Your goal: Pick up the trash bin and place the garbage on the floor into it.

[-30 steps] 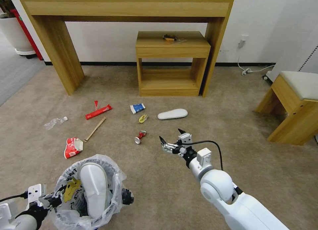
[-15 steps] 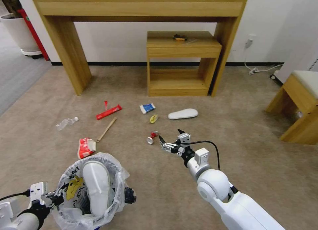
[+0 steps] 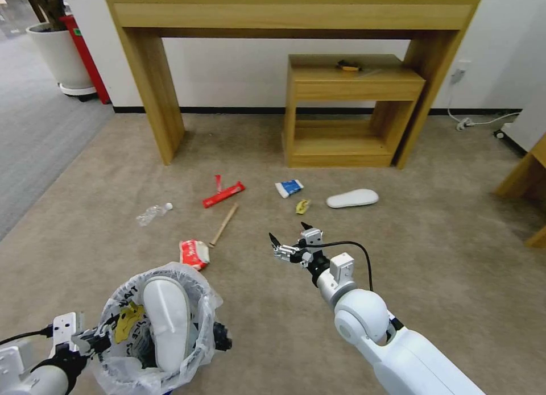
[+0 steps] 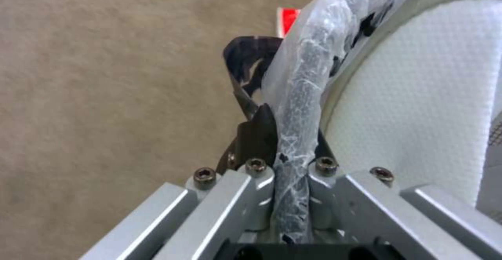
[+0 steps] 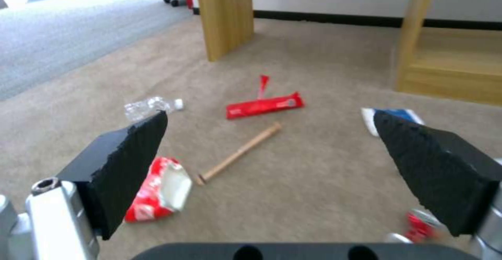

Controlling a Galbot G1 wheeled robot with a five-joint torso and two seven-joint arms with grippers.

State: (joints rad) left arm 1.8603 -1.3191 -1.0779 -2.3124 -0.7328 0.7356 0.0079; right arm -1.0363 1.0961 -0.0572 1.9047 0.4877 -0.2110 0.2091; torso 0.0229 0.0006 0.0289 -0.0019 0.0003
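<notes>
The trash bin (image 3: 156,327), lined with a crinkled clear bag, hangs low at my left with a white insole (image 3: 166,321) and a yellow wrapper (image 3: 126,315) inside. My left gripper (image 3: 96,341) is shut on its bagged rim (image 4: 298,126). On the beige floor (image 3: 398,281) lies garbage: a clear bottle (image 3: 152,213), a red wrapper (image 3: 223,194), a wooden stick (image 3: 223,224), a red-white packet (image 3: 194,253), a blue-white packet (image 3: 289,187), a yellow wrapper (image 3: 302,206) and a white insole (image 3: 352,199). My right gripper (image 3: 290,238) hovers open above the carpet, with a crushed can (image 5: 418,228) just under it.
A tall wooden console table (image 3: 290,8) stands against the wall with a small wooden side table (image 3: 352,105) under it. A white plant pot (image 3: 60,57) and grey carpet (image 3: 34,139) are far left. A wooden stool (image 3: 526,179) shows at the right edge, and a cable (image 3: 478,122) lies by the wall.
The whole picture has shifted right, so the camera has turned left. The crushed can now sits behind my right gripper in the head view. Both grippers keep their states.
</notes>
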